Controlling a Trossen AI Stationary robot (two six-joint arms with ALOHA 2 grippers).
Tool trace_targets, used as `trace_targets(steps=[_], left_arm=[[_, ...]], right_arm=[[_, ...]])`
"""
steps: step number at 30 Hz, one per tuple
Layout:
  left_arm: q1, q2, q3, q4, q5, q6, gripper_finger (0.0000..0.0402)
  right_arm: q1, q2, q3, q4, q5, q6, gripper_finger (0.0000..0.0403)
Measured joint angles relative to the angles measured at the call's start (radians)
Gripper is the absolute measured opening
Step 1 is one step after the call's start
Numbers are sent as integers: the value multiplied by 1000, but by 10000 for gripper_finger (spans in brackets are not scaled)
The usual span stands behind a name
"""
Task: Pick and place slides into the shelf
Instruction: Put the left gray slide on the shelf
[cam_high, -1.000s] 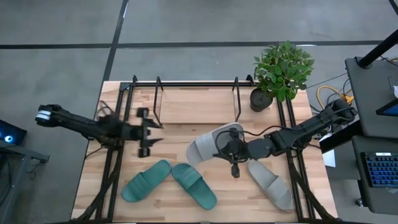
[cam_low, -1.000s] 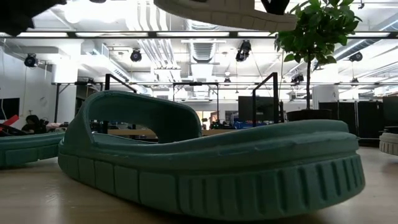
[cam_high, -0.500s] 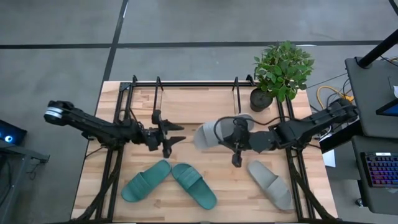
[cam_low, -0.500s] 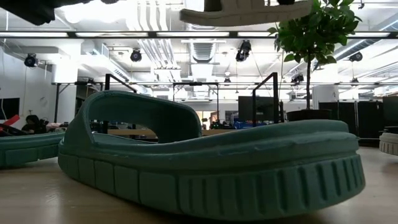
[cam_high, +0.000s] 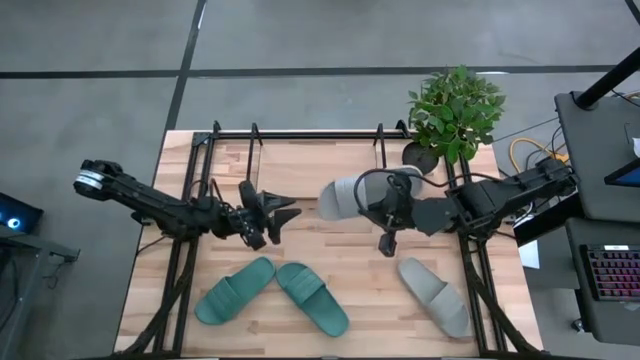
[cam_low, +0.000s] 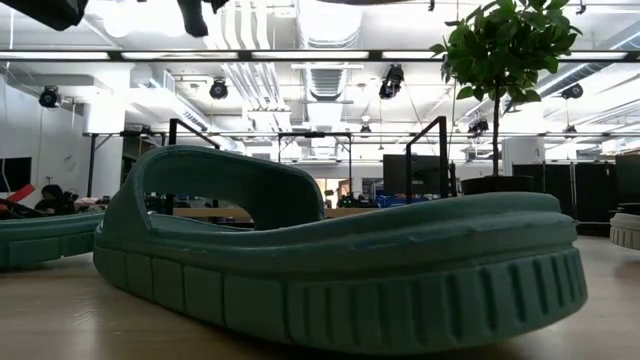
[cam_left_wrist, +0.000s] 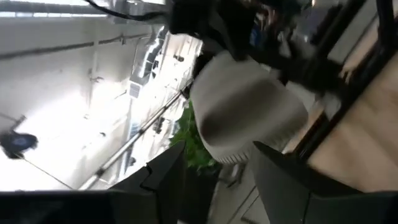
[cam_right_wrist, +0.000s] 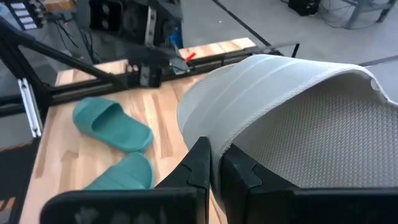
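A light grey slide (cam_high: 352, 196) hangs over the table's middle, in front of the shelf (cam_high: 318, 134) of black rods, with my right gripper (cam_high: 386, 206) shut on it. The right wrist view shows its strap (cam_right_wrist: 261, 81) and footbed (cam_right_wrist: 323, 143). My left gripper (cam_high: 285, 212) stands open to the left of that slide and points at it; the left wrist view shows the slide (cam_left_wrist: 249, 118) beyond its spread fingers (cam_left_wrist: 280, 180). The other grey slide (cam_high: 435, 296) lies sole-down near the front right. Two teal slides (cam_high: 235, 290) (cam_high: 312, 298) lie sole-down near the front. My right gripper pinches the grey slide's strap at its edge (cam_right_wrist: 208, 134), close to where the strap meets the sole's side. One finger (cam_right_wrist: 198, 163) is outside the strap, the other (cam_right_wrist: 244, 171) under it. The fingers come from the table's right, slanting down. The slide hangs clear of the table.
A potted plant (cam_high: 455, 115) stands at the far right corner beside the shelf's right end loop (cam_high: 380, 150). In the low view one teal slide (cam_low: 330, 260) fills the foreground. Black frame bars (cam_high: 180, 270) run along both table sides.
My right gripper has risen and gone toward the far edge with the grey slide, which now hangs higher and nearer the shelf. My left gripper has moved toward the table's right, toward that slide, and has rolled about its own axis; its fingers stay open.
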Motion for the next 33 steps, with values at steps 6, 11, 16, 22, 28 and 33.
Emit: trace_targets(steps=[6, 11, 16, 22, 28, 33], left_arm=[[-1, 80, 26, 0, -180, 298, 164], [0, 175, 61, 114, -228, 459, 164], [-1, 268, 84, 289, -228, 641, 164], [-1, 360, 123, 291, -229, 766, 164], [3, 394, 148, 298, -233, 769, 164], [5, 414, 181, 308, -241, 773, 164]], right_arm=[[-14, 0, 26, -5, 0, -15, 12], [-39, 0, 28, -6, 0, -16, 12], [-65, 0, 28, -14, -1, -19, 12], [-77, -6, 28, -14, -9, -18, 12], [-77, -8, 28, -14, -37, -18, 12], [-77, -7, 28, -13, -59, -15, 12]])
